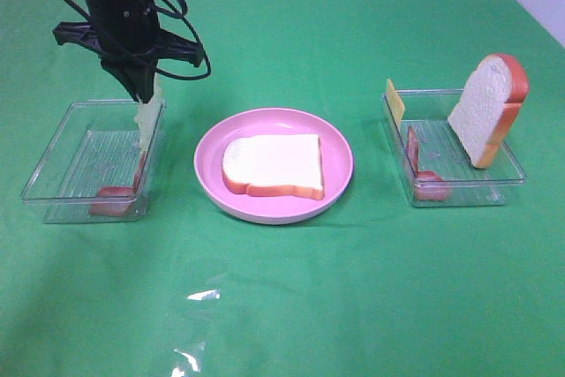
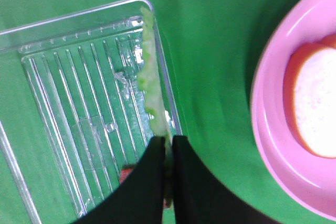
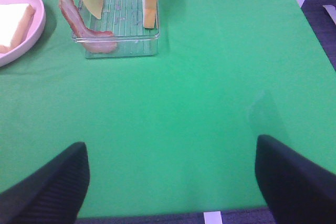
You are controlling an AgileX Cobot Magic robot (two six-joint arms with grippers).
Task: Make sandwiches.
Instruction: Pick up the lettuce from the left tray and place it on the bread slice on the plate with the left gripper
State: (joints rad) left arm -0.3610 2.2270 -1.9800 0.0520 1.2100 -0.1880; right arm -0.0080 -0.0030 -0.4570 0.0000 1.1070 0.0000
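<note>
Sandwiches (image 1: pixel 272 165) amount, seen from above, to one bread slice (image 1: pixel 265 158) lying flat on the pink plate (image 1: pixel 274 119), while the left gripper (image 1: pixel 141 86) dangles a lettuce (image 1: pixel 147 116) leaf over the left tray (image 1: pixel 84 152), right at its plate-side wall. From the left wrist, the jaws are clamped on just the leaf's end; I'd worry it slips out, or snags that wall and flops onto the green cloth (image 1: pixel 282 289). From the right wrist, the right gripper (image 3: pixel 170 182) stands wide apart and empty, well away from the right tray (image 3: pixel 115 45).
</note>
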